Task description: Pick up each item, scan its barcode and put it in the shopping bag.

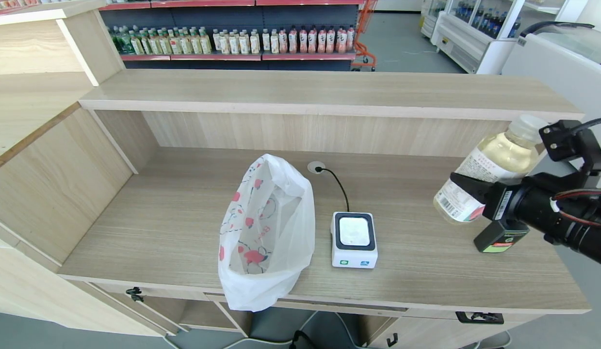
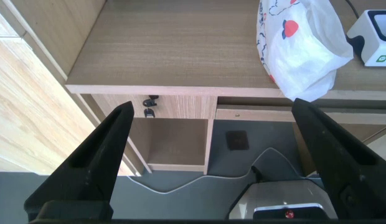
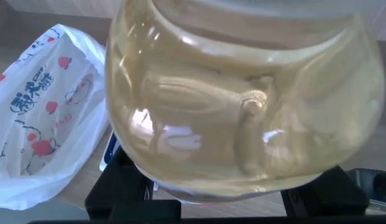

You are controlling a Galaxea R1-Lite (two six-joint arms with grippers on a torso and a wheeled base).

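Head view showed my right tool (image 1: 471, 189) gripping the bottle (image 1: 494, 162), not yet at the scanner (image 1: 354, 238) or bag (image 1: 276, 228); left tool (image 2: 211, 107) gaped empty.

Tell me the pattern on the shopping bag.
White shopping bag with red fruit prints; clearest in the right wrist view.

The black right arm (image 1: 572, 218) carries a white band (image 1: 554, 206) and red-and-black cables (image 1: 579, 194); a black box with a green-red label (image 1: 500, 240) shows beside its black tool (image 1: 462, 194).
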